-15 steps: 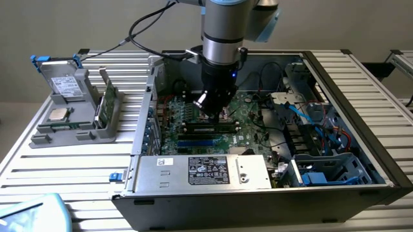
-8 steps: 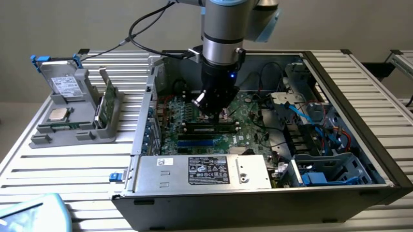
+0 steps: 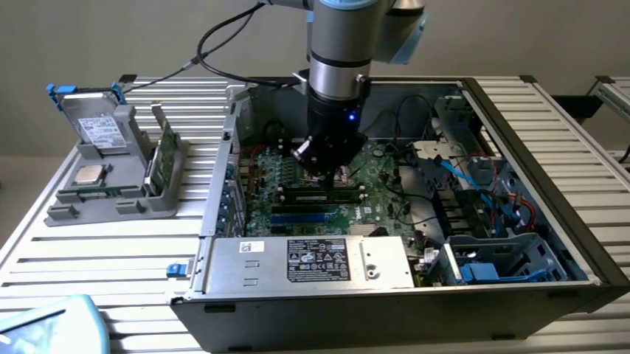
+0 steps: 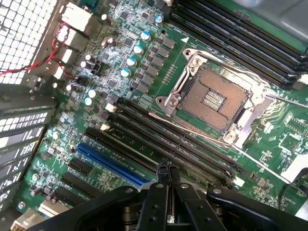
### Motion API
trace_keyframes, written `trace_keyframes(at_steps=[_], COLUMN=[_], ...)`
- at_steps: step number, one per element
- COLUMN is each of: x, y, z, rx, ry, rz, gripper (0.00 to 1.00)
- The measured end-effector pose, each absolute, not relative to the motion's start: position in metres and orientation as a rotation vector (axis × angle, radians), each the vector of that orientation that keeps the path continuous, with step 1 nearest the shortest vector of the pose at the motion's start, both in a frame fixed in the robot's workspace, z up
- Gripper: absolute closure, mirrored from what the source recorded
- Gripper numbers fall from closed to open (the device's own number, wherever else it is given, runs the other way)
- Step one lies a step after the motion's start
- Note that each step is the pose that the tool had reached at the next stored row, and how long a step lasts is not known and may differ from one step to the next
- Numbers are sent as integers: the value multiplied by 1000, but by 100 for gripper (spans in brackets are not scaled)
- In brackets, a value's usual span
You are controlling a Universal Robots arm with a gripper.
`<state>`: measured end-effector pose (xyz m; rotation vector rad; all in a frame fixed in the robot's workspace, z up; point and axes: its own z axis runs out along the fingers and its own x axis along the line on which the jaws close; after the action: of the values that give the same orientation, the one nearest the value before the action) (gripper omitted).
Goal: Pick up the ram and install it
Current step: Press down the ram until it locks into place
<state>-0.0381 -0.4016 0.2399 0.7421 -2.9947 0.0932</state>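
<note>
Dark-green RAM stick with black chips (image 3: pixel 325 196) lies seated lengthwise in a black motherboard slot inside the open grey computer case (image 3: pixel 551 184). Black tool (image 4: pixel 167 172), fingers pressed together and holding nothing, hovers just above the slots. White power-supply label (image 3: pixel 318 259) carries print too small to read.

Green motherboard (image 4: pixel 159 72); blue slot (image 4: pixel 108 163); black memory slots (image 4: pixel 173 144); silver power supply (image 3: pixel 305 262); grey tray (image 3: pixel 113 184).

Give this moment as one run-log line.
gripper: shut, empty | position: over motherboard by black slots | ram: lying in slot
</note>
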Motion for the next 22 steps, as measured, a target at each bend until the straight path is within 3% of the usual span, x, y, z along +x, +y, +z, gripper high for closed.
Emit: trace_keyframes(at_steps=[22], x=[-38], y=[-402], z=[237], rx=[242], ry=[-3091], rz=[88], gripper=[89])
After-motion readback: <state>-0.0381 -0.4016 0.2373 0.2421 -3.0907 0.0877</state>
